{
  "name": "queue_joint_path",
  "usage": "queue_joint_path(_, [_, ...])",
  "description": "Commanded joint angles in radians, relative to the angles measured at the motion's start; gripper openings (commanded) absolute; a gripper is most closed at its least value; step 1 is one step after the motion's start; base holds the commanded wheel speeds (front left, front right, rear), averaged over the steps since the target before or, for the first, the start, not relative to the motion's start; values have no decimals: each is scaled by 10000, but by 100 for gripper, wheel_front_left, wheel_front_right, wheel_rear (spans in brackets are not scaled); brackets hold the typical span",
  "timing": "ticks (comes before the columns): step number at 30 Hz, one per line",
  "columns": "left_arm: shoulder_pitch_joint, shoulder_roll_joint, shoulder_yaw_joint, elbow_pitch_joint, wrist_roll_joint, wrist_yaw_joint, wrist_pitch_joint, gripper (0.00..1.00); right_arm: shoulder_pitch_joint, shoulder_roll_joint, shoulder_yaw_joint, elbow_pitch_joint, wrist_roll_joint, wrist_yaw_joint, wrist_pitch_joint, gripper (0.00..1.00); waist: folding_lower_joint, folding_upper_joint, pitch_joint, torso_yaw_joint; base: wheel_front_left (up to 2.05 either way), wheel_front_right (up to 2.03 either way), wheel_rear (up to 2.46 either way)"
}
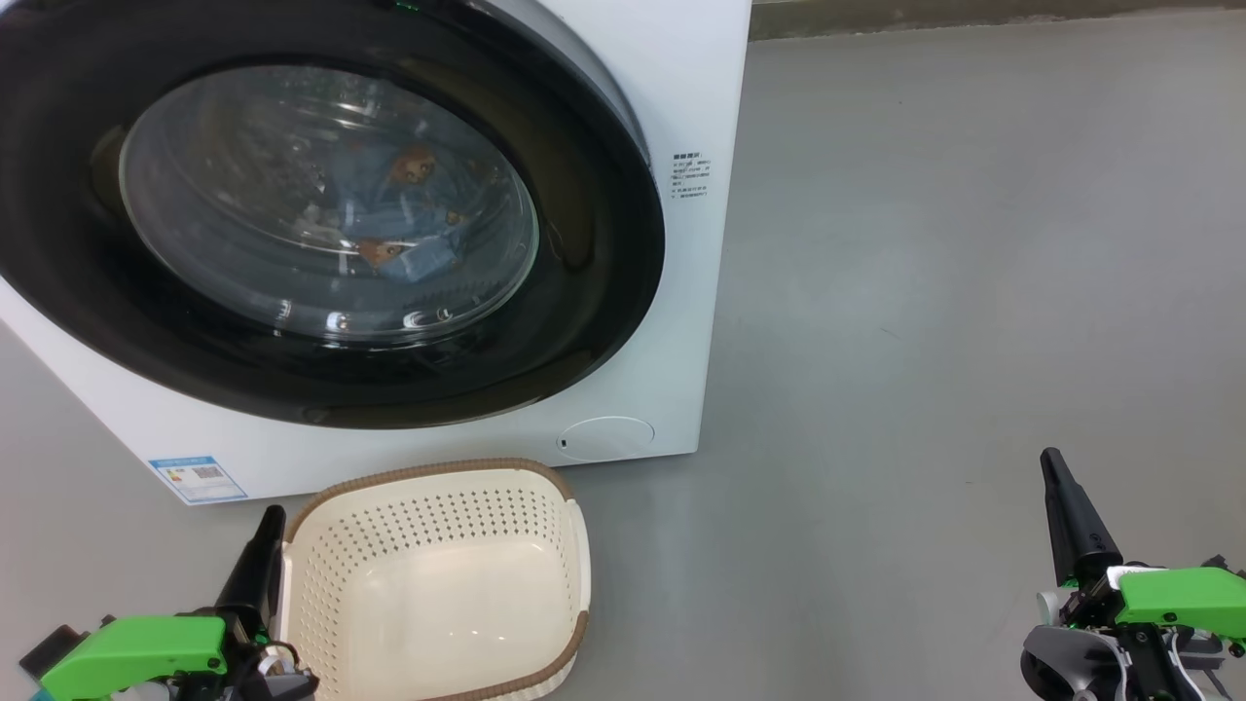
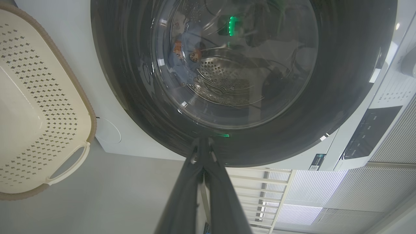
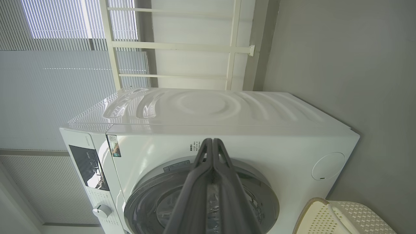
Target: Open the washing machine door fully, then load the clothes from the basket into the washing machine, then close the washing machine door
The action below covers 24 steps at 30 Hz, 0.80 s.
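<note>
I find the door shut on the clothes, basket empty. Both left gripper and right gripper sit closed, empty-handed, parked low: task complete, I judge.

Head view: door cut off by the top and left edges. Clothes behind it blurred by reflections; count not determinable. Near wall of basket cut off by the bottom edge; its left rim partly covered by the left pincer. Print on the label and on the side text too small to be read. Right wrist view: door centre hidden behind the right pincer.
</note>
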Motion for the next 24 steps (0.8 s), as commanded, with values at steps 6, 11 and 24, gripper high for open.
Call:
queue_joint_path(6, [-368,128,340,-192,-30,-8,35,0,-358,-128,324,-315,107,12,-63,0,0,0,0,0,0,0,0])
queue_joint_path(11, [-368,128,340,-192,-30,-8,35,0,-355,-147,351,-317,131,12,-83,0,0,0,0,0,0,0,0])
queue_joint_path(24, [-368,127,340,-192,-30,-8,35,0,-349,-200,428,-323,199,12,-139,0,0,0,0,0,0,0,0])
